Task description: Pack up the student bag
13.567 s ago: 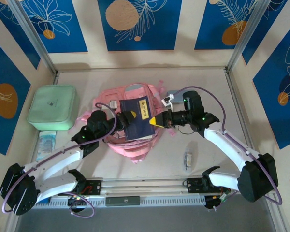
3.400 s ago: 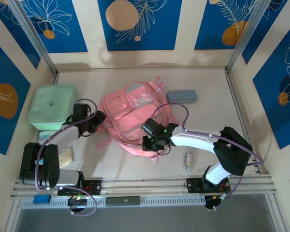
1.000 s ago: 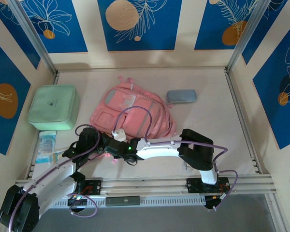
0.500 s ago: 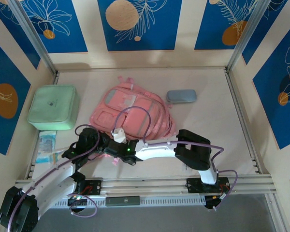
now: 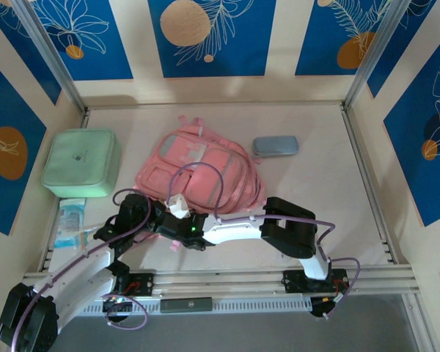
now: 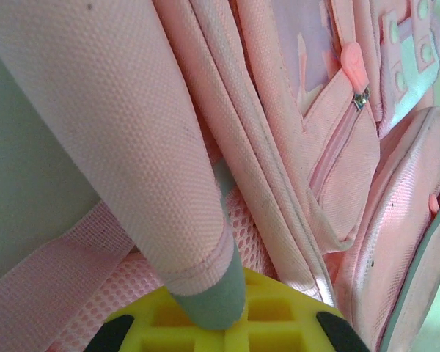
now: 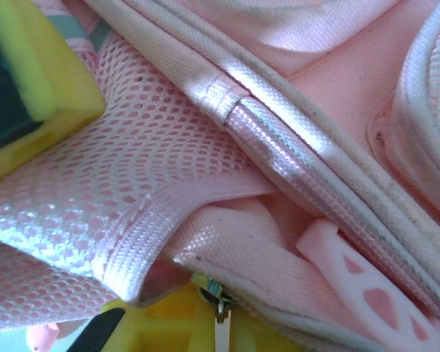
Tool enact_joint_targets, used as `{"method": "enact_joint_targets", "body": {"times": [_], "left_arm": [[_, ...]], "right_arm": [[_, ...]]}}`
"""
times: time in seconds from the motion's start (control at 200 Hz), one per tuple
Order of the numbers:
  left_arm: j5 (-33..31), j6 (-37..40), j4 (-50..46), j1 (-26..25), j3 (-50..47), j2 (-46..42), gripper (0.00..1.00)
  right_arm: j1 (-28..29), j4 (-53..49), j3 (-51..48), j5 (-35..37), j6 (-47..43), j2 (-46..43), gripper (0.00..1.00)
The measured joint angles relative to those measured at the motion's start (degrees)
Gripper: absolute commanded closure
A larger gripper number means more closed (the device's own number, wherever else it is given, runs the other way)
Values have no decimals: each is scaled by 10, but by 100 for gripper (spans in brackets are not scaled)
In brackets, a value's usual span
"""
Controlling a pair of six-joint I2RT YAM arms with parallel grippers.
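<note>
The student bag (image 5: 198, 172) lies flat mid-table, right of a mint-green case (image 5: 81, 163). From overhead both grippers crowd its near edge. Its wrist view shows the left gripper (image 6: 220, 323) pinching a grey-edged strap (image 6: 117, 132). The right gripper (image 7: 161, 323) is closing on the mesh hem by a zip pull (image 7: 221, 334).

Mesh of student bag (image 7: 132, 183) (pink)
</note>
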Motion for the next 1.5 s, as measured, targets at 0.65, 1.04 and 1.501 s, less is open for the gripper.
{"method": "enact_joint_targets", "body": {"times": [0.65, 1.04, 1.501], "left_arm": [[129, 87, 7, 137, 102, 198, 100], [149, 157, 13, 188, 181, 303, 100], [176, 172, 17, 176, 135, 199, 43]], "right_arm": [[-18, -166, -97, -88, 122, -165, 100], [-57, -218, -172, -173, 79, -298, 100], [-105, -188, -179, -247, 45, -292, 100]]}}
